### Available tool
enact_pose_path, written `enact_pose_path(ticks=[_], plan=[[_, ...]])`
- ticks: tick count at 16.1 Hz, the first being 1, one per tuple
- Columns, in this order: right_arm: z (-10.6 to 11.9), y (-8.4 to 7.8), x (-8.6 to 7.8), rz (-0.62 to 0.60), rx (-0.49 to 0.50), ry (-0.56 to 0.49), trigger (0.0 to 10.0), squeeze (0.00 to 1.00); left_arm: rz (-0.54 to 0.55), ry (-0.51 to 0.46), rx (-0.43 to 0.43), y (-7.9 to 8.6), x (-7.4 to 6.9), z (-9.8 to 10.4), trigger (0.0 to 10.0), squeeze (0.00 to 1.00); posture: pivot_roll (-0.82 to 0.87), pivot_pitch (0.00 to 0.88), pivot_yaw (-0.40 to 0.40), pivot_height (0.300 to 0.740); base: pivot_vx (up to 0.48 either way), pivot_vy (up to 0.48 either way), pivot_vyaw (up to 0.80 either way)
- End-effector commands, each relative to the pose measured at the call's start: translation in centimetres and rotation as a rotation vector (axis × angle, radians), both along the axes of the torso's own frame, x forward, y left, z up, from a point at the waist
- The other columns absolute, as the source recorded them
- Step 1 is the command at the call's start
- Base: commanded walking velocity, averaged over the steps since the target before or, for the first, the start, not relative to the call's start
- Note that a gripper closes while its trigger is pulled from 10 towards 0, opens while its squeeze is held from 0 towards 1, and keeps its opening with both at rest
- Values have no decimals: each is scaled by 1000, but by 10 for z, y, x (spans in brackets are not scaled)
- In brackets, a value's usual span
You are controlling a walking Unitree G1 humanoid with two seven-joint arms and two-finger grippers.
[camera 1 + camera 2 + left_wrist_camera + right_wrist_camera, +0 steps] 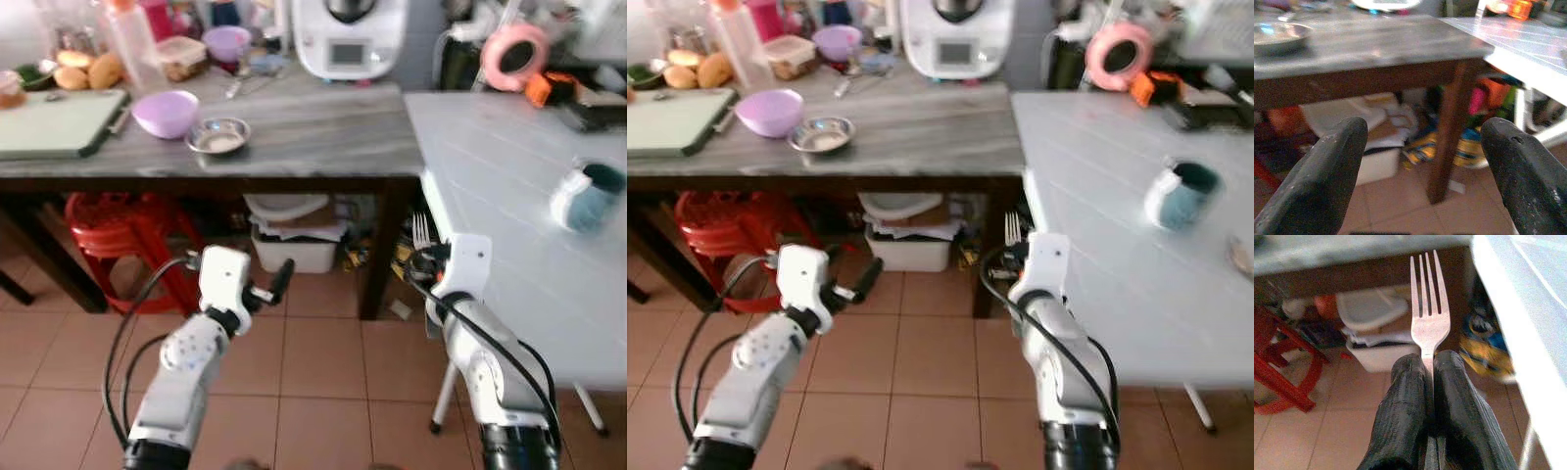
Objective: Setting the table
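Right gripper is clamped on a fork, tines pointing forward and up — the arm is raised low beside the near edge of the white table, above the tiled floor. Left gripper is held out level with its fingers spread wide, holding nothing, facing the wooden table. From the head, a teal mug sits on the white table; the right wrist view adds a red stool and a white bin under the wooden table.
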State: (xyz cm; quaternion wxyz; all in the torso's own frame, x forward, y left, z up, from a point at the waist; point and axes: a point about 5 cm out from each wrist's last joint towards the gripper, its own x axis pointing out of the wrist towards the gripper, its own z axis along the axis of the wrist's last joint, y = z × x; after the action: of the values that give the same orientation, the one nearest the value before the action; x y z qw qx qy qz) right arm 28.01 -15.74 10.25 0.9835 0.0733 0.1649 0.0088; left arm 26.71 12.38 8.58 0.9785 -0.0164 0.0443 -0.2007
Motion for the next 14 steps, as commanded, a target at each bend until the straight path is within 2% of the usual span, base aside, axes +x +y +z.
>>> enact_pose_path(ticks=[1,5,8,9,14], plan=[[5,8,3,21,2,-28,10000,0,26,-1,19,6,2,0,10000,0,-61,0,23,740,442,0,0],[17,8,6,61,-57,-134,10000,0,67,7,15,7,6,-1,10000,0,-62,0,26,740,362,249,0],[20,5,3,56,-73,-177,10000,0,75,-5,17,8,6,0,10000,0,-62,0,26,740,0,429,0],[19,2,-1,39,-98,-205,10000,0,101,-39,17,9,8,4,10000,0,-64,0,28,740,0,428,0],[16,1,-3,32,-95,-216,10000,0,127,-83,8,10,12,10,10000,0,-69,0,32,740,0,428,0]])
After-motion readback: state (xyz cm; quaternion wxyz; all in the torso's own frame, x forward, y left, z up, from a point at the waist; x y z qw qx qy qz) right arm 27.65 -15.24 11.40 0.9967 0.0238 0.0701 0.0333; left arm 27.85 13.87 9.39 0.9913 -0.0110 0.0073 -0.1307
